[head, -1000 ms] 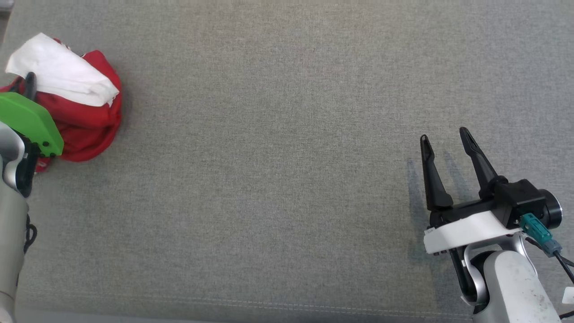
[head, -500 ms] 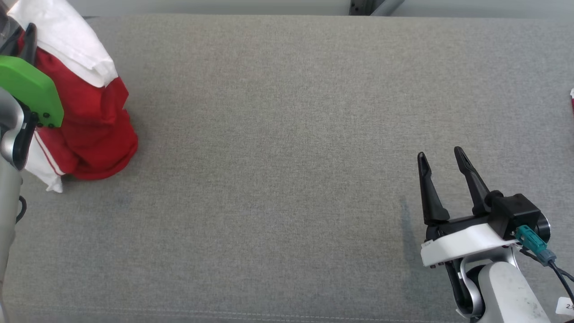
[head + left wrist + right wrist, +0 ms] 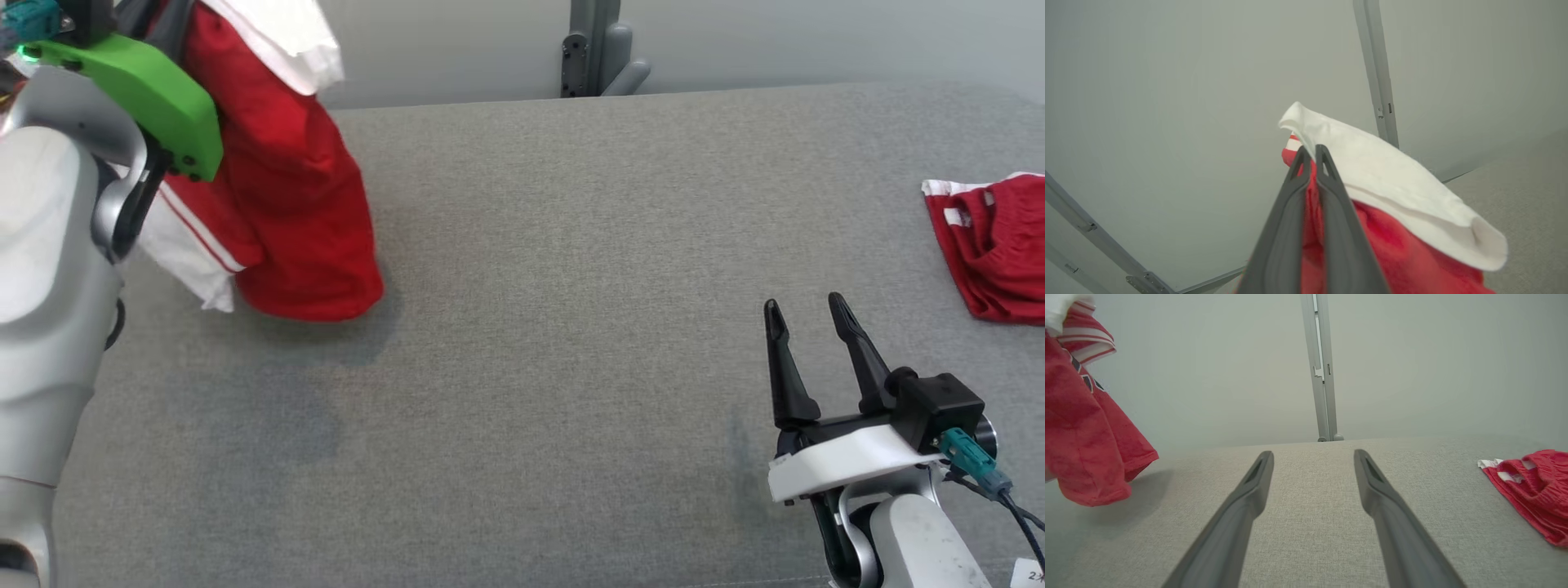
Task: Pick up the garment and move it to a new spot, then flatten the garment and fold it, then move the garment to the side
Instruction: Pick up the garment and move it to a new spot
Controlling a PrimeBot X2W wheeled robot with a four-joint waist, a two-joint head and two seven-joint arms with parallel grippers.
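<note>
Garment [image 3: 286,204], a red jersey-like piece with white panels and thin striped trim, is hanging in the air at the far left of the grey fabric surface [image 3: 571,327], bunched into a loose drape. The left gripper [image 3: 1312,149] is pinching it near its top edge, with both dark fingers [image 3: 1331,192] pressed together on red cloth and a white fold [image 3: 1404,196] spilling over to one side. In the head view, the arm's green cover [image 3: 139,90] is sitting in front of the garment's upper part. The lower end is dangling close to the surface and throwing a soft shadow there; whether it is touching the fabric is not clear.

The right gripper [image 3: 804,304] is hovering low over the near right part of the surface, its jaws spread wide and holding nothing, well apart from the hanging garment. A second red garment with white trim [image 3: 992,253] is lying folded at the far right edge. Behind the surface, a grey metal post [image 3: 596,49] is standing against a pale wall.
</note>
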